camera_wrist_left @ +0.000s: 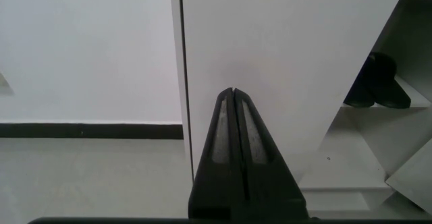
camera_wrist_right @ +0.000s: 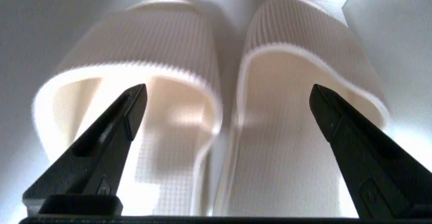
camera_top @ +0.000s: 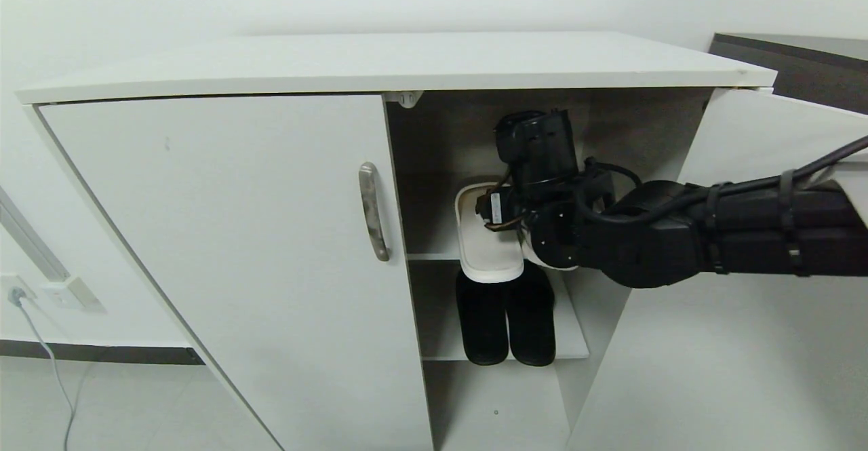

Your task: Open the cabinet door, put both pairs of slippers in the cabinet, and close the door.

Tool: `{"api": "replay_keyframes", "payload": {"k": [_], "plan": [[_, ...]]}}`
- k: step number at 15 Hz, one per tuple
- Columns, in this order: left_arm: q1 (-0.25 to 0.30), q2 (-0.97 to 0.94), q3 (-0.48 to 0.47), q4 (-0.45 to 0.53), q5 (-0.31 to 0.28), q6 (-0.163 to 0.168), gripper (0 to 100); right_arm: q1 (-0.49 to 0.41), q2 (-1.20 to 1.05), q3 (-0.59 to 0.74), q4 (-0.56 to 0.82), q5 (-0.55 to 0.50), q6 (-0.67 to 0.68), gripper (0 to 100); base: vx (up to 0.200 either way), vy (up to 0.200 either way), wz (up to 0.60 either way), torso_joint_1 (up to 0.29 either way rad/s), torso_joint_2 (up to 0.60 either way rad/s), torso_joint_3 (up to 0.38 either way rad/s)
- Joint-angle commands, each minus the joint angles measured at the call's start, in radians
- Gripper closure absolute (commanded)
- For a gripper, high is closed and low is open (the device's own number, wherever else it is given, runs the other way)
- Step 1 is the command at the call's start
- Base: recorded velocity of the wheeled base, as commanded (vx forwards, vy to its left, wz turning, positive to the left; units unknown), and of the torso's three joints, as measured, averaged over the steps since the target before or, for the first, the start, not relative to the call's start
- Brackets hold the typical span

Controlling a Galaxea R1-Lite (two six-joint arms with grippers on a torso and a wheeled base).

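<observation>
Two white slippers (camera_wrist_right: 270, 136) parallel, toes toward cabinet (camera_top: 407, 64) back.

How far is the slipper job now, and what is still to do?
Done: the cabinet door is open and the black slippers lie on the lower shelf. In hand: the white slippers sit on the upper shelf, with the right gripper open around them. Left: withdraw the gripper and close the door.
</observation>
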Motion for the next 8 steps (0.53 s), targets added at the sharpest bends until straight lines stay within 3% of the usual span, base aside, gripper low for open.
{"api": "replay_keyframes", "payload": {"k": [1,5,8], "plan": [[0.0,0.0,0.0,0.0,0.001,-0.001,100,0.038,-0.104,0.093,-0.005,-0.002,0.003,0,0.0,0.0,0.0,0.0,0.0,0.0],[0.0,0.0,0.0,0.0,0.001,-0.001,100,0.099,-0.234,0.287,-0.06,0.009,0.015,0,0.0,0.0,0.0,0.0,0.0,0.0],[0.0,0.0,0.0,0.0,0.0,-0.001,100,0.144,-0.337,0.468,-0.176,0.064,0.012,0,0.0,0.0,0.0,0.0,0.0,0.0]]}}
